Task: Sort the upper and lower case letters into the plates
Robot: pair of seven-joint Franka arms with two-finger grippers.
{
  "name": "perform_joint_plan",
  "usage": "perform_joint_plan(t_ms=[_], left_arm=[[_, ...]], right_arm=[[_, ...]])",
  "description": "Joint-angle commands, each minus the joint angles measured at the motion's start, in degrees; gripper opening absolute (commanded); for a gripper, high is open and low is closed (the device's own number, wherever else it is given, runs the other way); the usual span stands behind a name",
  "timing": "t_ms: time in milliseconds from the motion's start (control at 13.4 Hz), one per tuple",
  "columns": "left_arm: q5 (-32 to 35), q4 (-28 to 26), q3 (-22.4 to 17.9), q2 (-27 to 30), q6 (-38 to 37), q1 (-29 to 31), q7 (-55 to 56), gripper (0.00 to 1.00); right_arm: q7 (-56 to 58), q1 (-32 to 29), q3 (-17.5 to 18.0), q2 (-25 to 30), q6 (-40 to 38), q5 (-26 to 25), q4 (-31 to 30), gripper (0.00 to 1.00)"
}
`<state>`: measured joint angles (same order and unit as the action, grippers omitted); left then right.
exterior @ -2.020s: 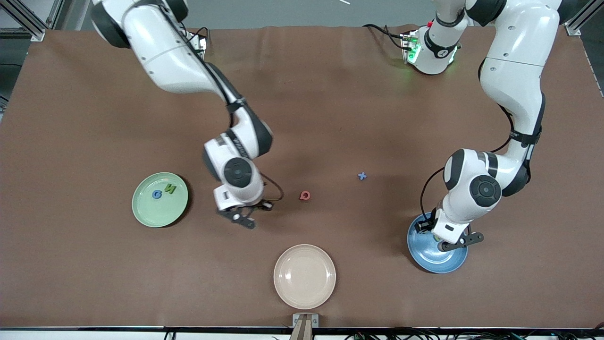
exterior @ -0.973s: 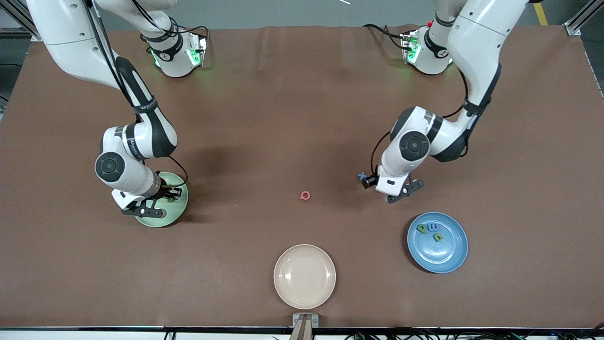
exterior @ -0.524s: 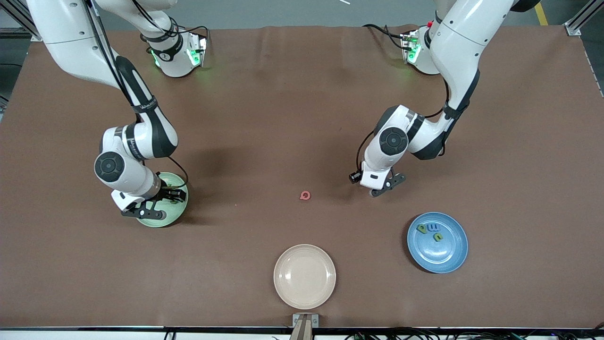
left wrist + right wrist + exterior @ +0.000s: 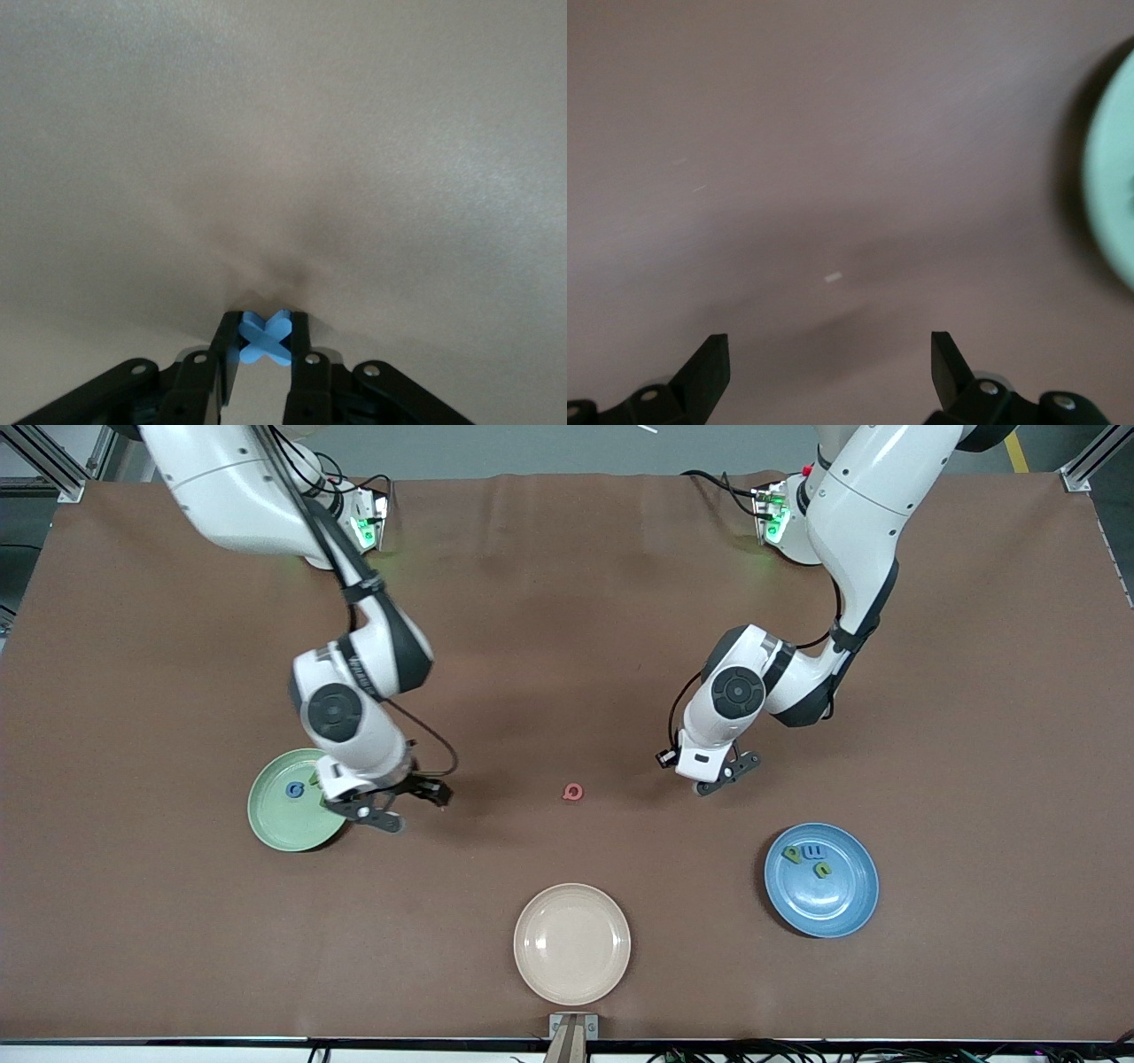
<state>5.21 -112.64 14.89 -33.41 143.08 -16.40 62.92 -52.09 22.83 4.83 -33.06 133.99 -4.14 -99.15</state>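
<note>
Now left hand (image 4: pixel 263 354) shut around blue x (image 4: pixel 264 337), right hand (image 4: pixel 828 372) off green plate (image 4: pixel 275 819).

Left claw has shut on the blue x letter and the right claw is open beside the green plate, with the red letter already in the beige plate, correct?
Not quite. The front view shows the red letter lying on the bare table, not in the beige plate. The rest holds: left claw shut on the blue x letter, right claw open beside the green plate.

**Both Arms Shift at Sorting Table**

The left gripper (image 4: pixel 263 354) has closed on the blue X (image 4: pixel 264 338). The right gripper (image 4: pixel 390 802), jaws now spread, has left the pale green plate (image 4: pixel 279 824) for bare table beside it.
</note>
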Motion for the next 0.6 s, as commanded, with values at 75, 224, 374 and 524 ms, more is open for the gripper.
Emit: perform_joint_plan(t_ms=[75,224,374,524], left_arm=[[0.9,3.0,-0.3,2.1,-0.5,1.3,0.1,0.00],[1.5,6.5,-2.0,2.2,-2.3,1.4,-1.9,0.00],[3.8,11.8,-4.2,1.9,-7.0,2.0,-6.9,0.00],[4.6,14.6,-4.5,1.6,-8.9,5.1,-14.5,0.00]], right_arm=[[-15.7,7.5,-0.6,-11.1,-1.4,0.2,14.0,1.00],[-24.2,10.5,-0.6,-16.7,-5.6,-0.1,22.6,1.00],[-32.9,12.8,-0.8,-21.5,-8.0,-0.3,30.6,1.00],[-38.7,14.4,-0.9,-24.3,-8.4,-0.3,34.5,1.00]])
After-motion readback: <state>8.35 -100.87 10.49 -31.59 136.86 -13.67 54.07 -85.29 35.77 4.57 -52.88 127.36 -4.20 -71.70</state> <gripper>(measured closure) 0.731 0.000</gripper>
